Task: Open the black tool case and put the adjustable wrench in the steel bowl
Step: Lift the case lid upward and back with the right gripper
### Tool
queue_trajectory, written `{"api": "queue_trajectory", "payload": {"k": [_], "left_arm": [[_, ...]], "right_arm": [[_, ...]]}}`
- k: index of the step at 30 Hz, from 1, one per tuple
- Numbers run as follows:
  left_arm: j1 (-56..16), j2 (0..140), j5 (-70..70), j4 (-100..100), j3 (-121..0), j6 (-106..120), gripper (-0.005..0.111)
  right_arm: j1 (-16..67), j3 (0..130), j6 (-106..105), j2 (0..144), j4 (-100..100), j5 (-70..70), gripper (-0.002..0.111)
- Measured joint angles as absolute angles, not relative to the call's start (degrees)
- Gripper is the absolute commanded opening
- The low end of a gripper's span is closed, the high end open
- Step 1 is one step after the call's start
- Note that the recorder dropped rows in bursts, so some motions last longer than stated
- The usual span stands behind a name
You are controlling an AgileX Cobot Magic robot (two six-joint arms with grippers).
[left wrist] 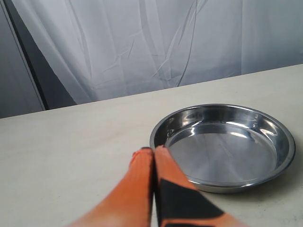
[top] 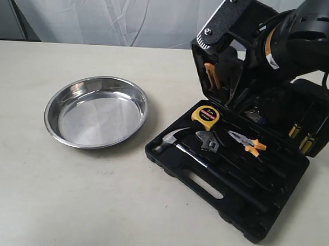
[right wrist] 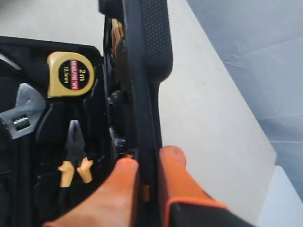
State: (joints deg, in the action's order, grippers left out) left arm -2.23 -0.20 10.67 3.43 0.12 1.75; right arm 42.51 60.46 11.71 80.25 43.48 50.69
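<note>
The black tool case (top: pixel 242 206) lies open on the table at the right, its lid (right wrist: pixel 142 71) standing upright. My right gripper (right wrist: pixel 149 158) is shut on the lid's edge, one orange finger inside and one outside. In the exterior view the right arm (top: pixel 302 36) hides those fingers. The adjustable wrench (top: pixel 209 141) rests in its slot in the case's base, silver head showing (right wrist: pixel 21 111). The steel bowl (top: pixel 96 111) sits empty at the left. My left gripper (left wrist: pixel 152 150) is shut on nothing, well above the table, short of the bowl.
In the case base lie a yellow tape measure (top: pixel 206 117), a claw hammer (top: pixel 172 140) and orange-handled pliers (top: pixel 245 141). Yellow-tipped screwdrivers (top: pixel 302 136) sit in the lid. A white curtain (left wrist: pixel 165 42) hangs behind the table's far edge.
</note>
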Motion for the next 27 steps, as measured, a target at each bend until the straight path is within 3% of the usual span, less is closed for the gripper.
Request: {"api": "queue_trajectory", "payload": {"k": [16,27], "left_arm": [[-2.23,-0.2,10.67,3.43,0.12,1.75,0.0],[-2.23,-0.2,10.67,3.43,0.12,1.75,0.0]], "right_arm": [[29.43,61.19,25.07,86.4,61.42,46.53,-0.001],[28.28,60.48,43.9,87.36,62.9,51.18,-0.001]]}}
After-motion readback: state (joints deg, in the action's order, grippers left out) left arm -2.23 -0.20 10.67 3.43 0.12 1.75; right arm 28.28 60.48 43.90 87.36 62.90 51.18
